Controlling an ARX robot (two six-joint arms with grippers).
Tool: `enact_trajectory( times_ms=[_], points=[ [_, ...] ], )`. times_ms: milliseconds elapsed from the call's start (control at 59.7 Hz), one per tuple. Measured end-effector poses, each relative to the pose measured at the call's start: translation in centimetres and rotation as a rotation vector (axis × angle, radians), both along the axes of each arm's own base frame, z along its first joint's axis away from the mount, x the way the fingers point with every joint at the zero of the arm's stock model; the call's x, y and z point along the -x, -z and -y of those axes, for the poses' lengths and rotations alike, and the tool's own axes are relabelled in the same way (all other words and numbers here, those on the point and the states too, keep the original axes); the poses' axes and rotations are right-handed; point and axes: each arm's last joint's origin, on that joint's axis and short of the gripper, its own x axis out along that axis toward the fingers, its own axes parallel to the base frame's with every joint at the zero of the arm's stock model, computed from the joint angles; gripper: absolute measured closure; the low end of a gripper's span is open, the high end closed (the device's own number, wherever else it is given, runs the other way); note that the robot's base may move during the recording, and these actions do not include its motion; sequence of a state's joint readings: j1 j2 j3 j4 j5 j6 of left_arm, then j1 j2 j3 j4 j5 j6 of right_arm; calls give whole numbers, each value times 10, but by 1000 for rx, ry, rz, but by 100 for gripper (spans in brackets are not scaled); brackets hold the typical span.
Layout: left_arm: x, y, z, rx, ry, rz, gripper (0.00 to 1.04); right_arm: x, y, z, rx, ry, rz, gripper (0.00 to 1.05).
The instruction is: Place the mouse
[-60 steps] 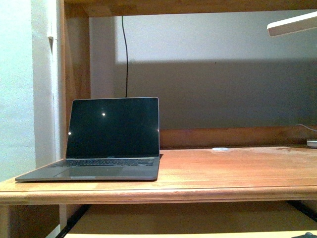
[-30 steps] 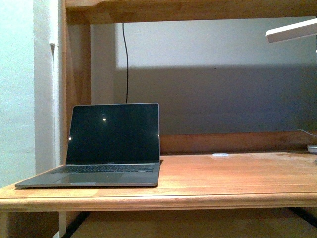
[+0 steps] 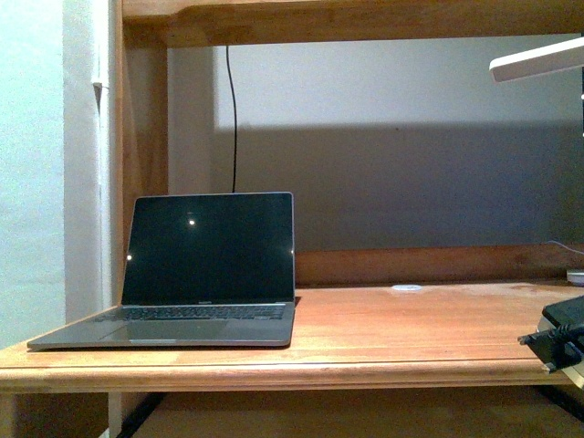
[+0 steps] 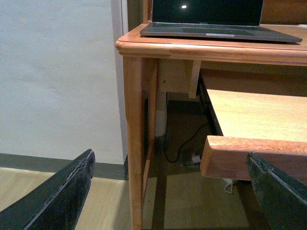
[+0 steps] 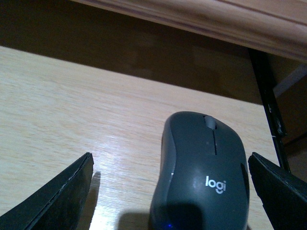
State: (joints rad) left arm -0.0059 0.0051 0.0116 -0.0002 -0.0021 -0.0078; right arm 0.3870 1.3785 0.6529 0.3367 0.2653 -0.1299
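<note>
The step in hand looks to be the pick-up, not yet the placing. The mouse (image 5: 204, 177), a dark grey Logitech with its scroll wheel pointing away from the wrist camera, lies on the pale pull-out shelf (image 5: 57, 96) beneath the wooden surface (image 3: 411, 319). The right tool (image 5: 170, 160) hangs low over it with its fingers (image 5: 62, 201) spread wide apart. One finger is on each side of the mouse and neither touches it. The mouse sits nearer one finger than the other. In the front view only part of the right arm (image 3: 558, 336) shows, at the near right edge of the surface, and the mouse is out of sight there.

The left tool (image 4: 170, 155) is likewise apart and empty, low by the left leg of the surface.

The open laptop (image 3: 205, 265) takes the left side of the surface, and a small white disc (image 3: 407, 287) lies far back. The bare wood right of the laptop seems the likely spot. Next, I judge, the right tool should centre on the mouse, descend and close on its flanks. It should then lift clear of the surface's front edge.
</note>
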Motion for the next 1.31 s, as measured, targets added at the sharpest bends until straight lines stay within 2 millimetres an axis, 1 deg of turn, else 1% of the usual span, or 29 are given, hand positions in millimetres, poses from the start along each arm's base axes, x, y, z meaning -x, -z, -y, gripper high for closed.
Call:
enact_trajectory(
  times_ms=[184,368,419,653,703,821,921,1005,1022,1072,1172,1223,1306],
  points=[
    [0,0,0,0,0,0,8,-8,1,6,0,29,-40,7],
    [0,0,0,0,0,0,8,-13,4,8,-38,29,-91,7],
    [0,0,0,0,0,0,8,-14,5,9,-53,33,-101,11],
    [0,0,0,0,0,0,8,-16,8,11,-88,45,-121,46],
    [0,0,0,0,0,0,8,-16,7,12,-95,47,-123,48],
    [0,0,0,0,0,0,8,-13,4,14,-110,56,-128,49],
    [0,0,0,0,0,0,8,-5,-13,21,-134,81,-99,49],
    [0,0,0,0,0,0,8,5,-37,26,-167,97,-59,49],
    [0,0,0,0,0,0,8,7,-45,26,-178,98,-46,49],
    [0,0,0,0,0,0,8,10,-55,26,-189,102,-29,49],
    [0,0,0,0,0,0,8,10,-77,18,-208,92,11,49],
    [0,0,0,0,0,0,8,6,-90,7,-216,79,36,49],
    [0,0,0,0,0,0,8,-4,-102,-9,-226,66,58,49]
  ],
)
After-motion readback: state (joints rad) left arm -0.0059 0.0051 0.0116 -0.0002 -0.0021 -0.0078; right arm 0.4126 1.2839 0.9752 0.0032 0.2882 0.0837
